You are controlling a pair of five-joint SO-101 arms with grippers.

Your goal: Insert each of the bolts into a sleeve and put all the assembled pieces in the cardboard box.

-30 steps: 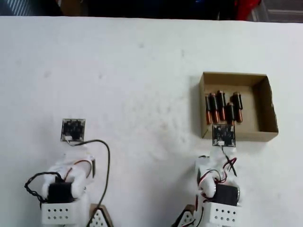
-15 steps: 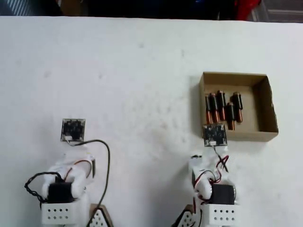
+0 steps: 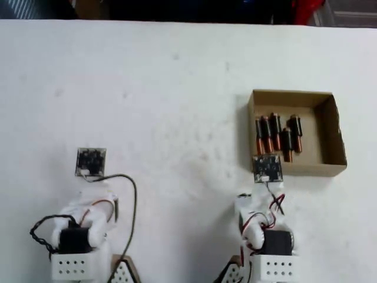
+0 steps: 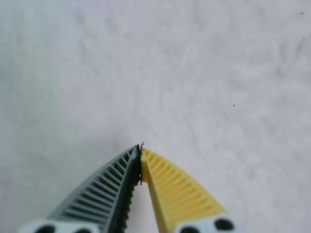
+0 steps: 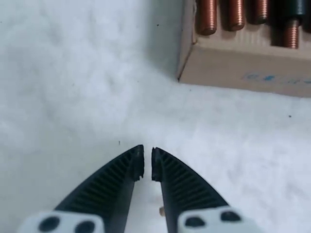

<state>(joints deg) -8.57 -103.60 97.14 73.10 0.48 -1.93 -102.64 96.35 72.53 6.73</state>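
The cardboard box (image 3: 291, 92) stands at the right of the table with several assembled pieces (image 3: 277, 135) lying side by side in it: copper-coloured bolts in dark sleeves. In the right wrist view the box's near wall (image 5: 252, 68) and the bolt ends (image 5: 206, 17) show ahead of my right gripper (image 5: 147, 162). Its black fingers are slightly open and empty, low over the table just short of the box's near left corner. My left gripper (image 4: 141, 151) is shut, grey and yellow fingers tip to tip over bare table at the near left.
The right arm (image 3: 266, 200) sits just in front of the box, the left arm (image 3: 88, 206) far to its left with a black cable looping beside it. White table surface stretches between and beyond the arms.
The right arm has moved slightly left, then held still. The left arm has not moved.
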